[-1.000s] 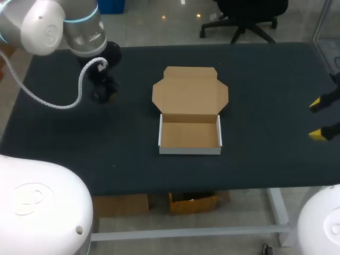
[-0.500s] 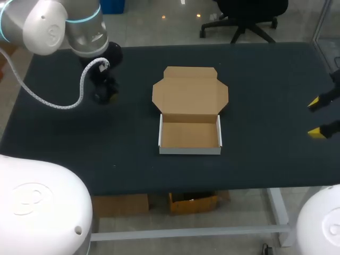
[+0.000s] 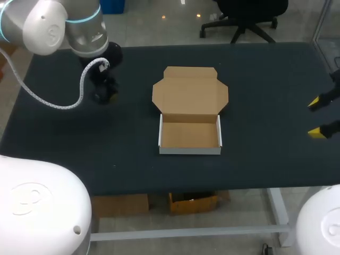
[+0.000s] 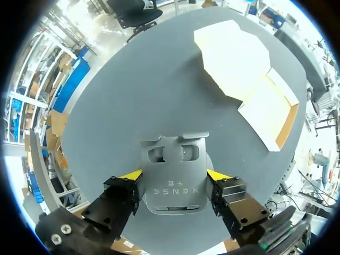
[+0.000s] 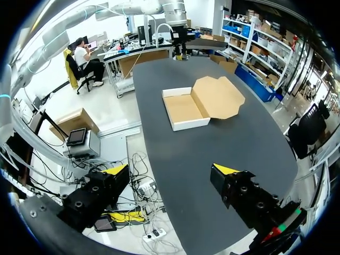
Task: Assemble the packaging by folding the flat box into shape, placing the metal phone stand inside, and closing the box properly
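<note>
The cardboard box [image 3: 189,135] lies open in the middle of the table, its tray empty and its lid [image 3: 189,90] flat behind it. The box also shows in the left wrist view [image 4: 265,109] and the right wrist view [image 5: 183,109]. The grey metal phone stand [image 4: 172,188] sits between the fingers of my left gripper [image 4: 175,174], which touch both its side edges. In the head view that left gripper [image 3: 102,90] points down at the table's far left, and the stand is hard to make out there. My right gripper [image 3: 319,117] hangs open and empty at the table's right edge [image 5: 171,170].
The black table [image 3: 265,79] carries only the box. A white cable [image 3: 58,103] loops from my left arm over the table's left part. Bare table lies between the box and each gripper.
My left arm shifted very slightly early in the second, then held still. The right gripper edged a little to the left. The box has not moved.
</note>
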`<state>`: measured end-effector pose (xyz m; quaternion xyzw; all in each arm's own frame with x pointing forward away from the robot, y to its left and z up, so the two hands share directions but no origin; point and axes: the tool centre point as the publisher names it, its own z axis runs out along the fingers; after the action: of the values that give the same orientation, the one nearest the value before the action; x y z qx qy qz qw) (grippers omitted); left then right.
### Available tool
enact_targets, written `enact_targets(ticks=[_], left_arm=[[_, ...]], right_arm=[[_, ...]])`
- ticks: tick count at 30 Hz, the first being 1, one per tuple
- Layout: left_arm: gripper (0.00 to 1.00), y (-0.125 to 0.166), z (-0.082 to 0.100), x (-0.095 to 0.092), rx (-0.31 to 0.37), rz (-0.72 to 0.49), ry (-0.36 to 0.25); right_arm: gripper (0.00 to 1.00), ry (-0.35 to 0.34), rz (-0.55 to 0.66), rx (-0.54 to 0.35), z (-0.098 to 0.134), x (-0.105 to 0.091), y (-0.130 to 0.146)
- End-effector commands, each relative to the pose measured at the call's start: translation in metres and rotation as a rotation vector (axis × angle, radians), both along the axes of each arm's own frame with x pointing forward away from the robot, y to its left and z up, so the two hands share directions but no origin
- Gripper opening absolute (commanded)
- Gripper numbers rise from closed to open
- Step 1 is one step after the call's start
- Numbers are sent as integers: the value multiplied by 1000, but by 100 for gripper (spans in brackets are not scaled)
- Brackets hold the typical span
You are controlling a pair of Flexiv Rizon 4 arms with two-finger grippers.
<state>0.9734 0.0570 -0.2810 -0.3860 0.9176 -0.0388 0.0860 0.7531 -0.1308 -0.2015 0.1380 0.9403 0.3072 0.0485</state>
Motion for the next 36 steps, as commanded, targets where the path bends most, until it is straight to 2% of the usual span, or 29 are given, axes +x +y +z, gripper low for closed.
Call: enact_targets(ticks=[1, 6, 9, 20, 36], left_arm=[[0, 0, 2, -1, 4, 1, -1], [0, -7, 0, -11, -2, -9, -8], [0, -13, 4, -20, -29, -10, -11], [0, -56, 16, -51, -9, -68, -52], [0, -121, 8, -70, -39, -132, -53]], right_arm=[[100, 0, 2, 2, 0, 0, 0], [100, 0, 2, 2, 0, 0, 0], [100, 0, 2, 2, 0, 0, 0], [100, 0, 2, 2, 0, 0, 0], [100, 0, 2, 2, 0, 0, 0]])
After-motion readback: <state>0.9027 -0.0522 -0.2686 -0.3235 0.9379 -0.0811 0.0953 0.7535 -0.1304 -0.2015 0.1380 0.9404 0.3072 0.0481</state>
